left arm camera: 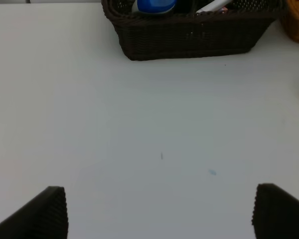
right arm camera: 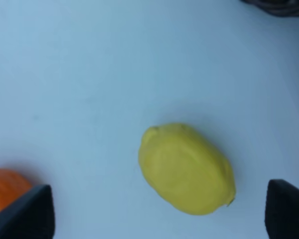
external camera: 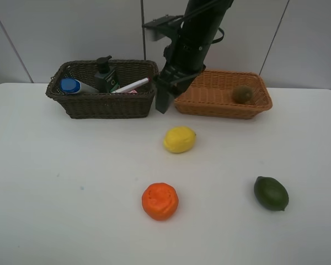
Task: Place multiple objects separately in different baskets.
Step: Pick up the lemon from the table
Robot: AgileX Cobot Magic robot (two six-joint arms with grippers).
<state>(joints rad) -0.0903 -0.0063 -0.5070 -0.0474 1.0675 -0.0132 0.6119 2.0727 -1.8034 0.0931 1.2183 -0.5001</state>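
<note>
A dark brown woven wicker basket (external camera: 102, 102) sits beside an orange-tan woven wicker basket (external camera: 223, 105). On the white tabletop (external camera: 71, 187) lie a yellow oval lemon (external camera: 179, 139), a round orange (external camera: 160, 201) and a dark green lime (external camera: 271, 192).

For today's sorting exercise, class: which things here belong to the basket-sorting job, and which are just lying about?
Job: dark basket, tan basket, spray bottle, pump bottle, marker, kiwi, lemon, orange, lime.
Lying about: no stray items; just the white table.
</note>
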